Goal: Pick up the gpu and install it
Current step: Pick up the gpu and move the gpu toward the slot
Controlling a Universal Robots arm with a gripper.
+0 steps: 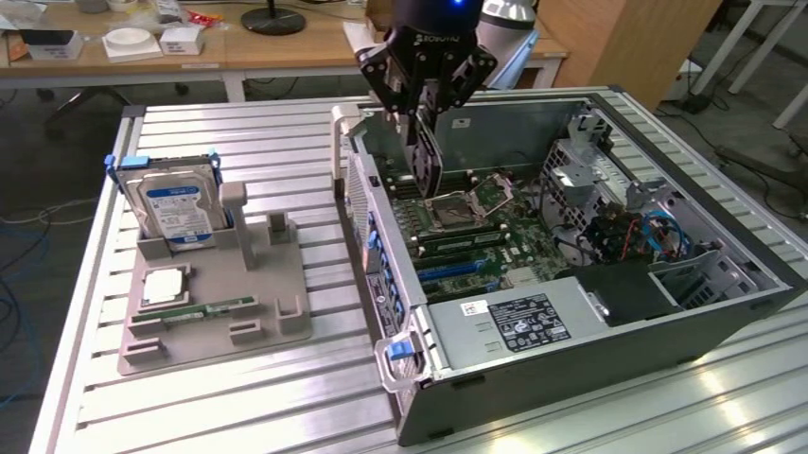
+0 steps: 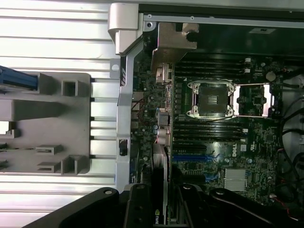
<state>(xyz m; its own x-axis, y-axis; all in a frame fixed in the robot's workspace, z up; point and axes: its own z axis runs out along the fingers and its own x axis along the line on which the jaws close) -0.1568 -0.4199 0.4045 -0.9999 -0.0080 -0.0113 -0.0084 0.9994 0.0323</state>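
- Black metal fingers (image 1: 437, 95) at the end of the arm, clamped from above on both faces of a thin, flat, dark circuit card with a tan-brown edge: the gpu (image 1: 427, 161).
- Hangs upright on its edge in that grip, over the open dark-grey computer case (image 1: 606, 322) lying on its side on the ribbed aluminium desk (image 1: 240, 151).
- Sits, in the exterior view, above the green motherboard (image 1: 505, 251), just beside the square silver-framed processor socket (image 1: 455, 203) and close to the case's rear wall; cannot tell whether the lower edge touches the board.
- From the wrist view, seen edge-on: gpu (image 2: 160, 183) running out from between the two fingers (image 2: 137, 209), with a pale logo on its face near the grip. Blue expansion slots (image 2: 190, 157) just beside it, processor socket (image 2: 211, 99) farther along the board.
- On the exterior view's left, well apart from the case: a grey moulded holder tray (image 1: 253, 284) resting on the desk.
- Stands upright at the tray's far end: a thick silver hard drive with a blue-white label (image 1: 177, 213).
- Rest in the tray's nearer part, close to each other: a small square silver chip (image 1: 166, 284), lying flat, and a narrow green memory stick (image 1: 218, 307), standing on its long edge.
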